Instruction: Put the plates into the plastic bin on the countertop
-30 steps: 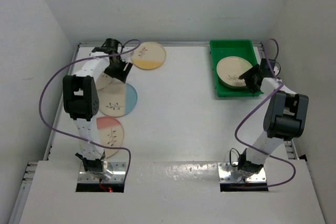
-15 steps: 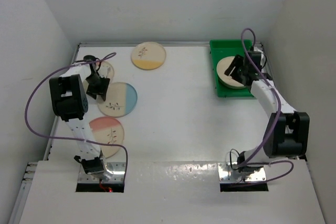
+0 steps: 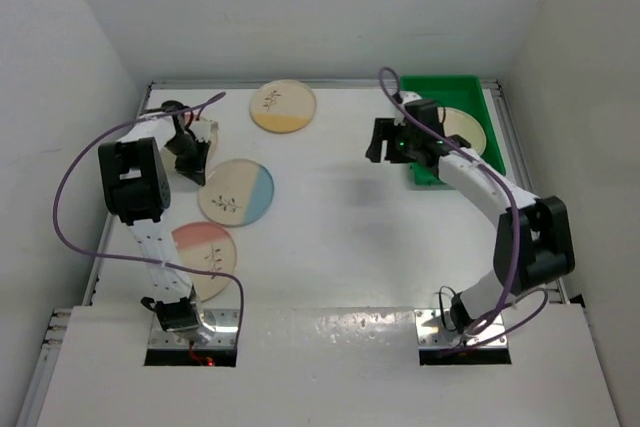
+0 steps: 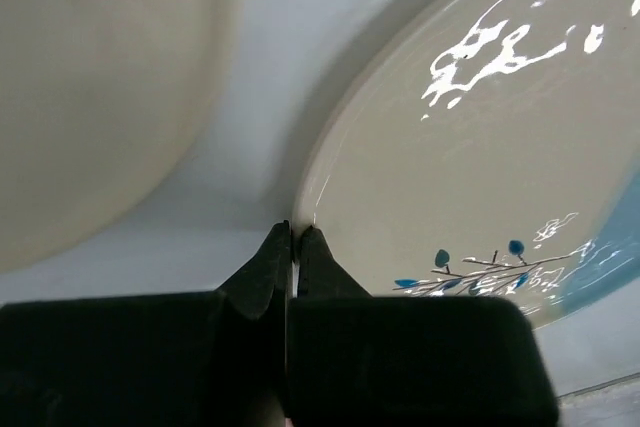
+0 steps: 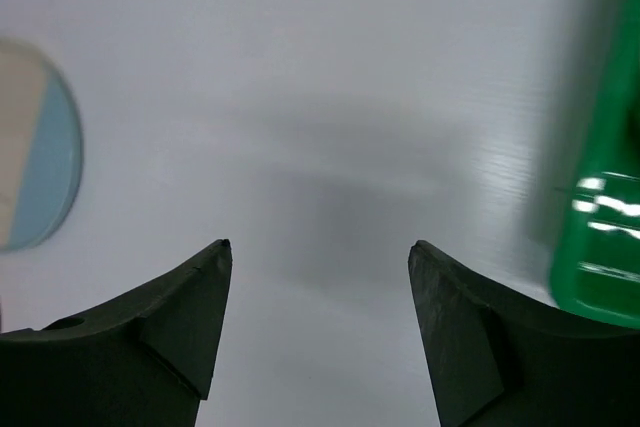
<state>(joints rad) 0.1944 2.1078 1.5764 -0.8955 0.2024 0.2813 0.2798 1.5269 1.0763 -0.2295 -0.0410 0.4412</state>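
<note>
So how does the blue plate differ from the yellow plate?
The blue plate has its colour on the right side, the yellow plate along its near edge. The blue plate lies mid-left with the left gripper at its rim; the yellow plate lies farther back, no gripper near. Both are cream with a leaf sprig.

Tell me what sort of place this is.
Probably a robot test cell, not a kitchen: white walls box in the countertop, two arms are bolted at its near edge, and it holds just plates and a bin.
</note>
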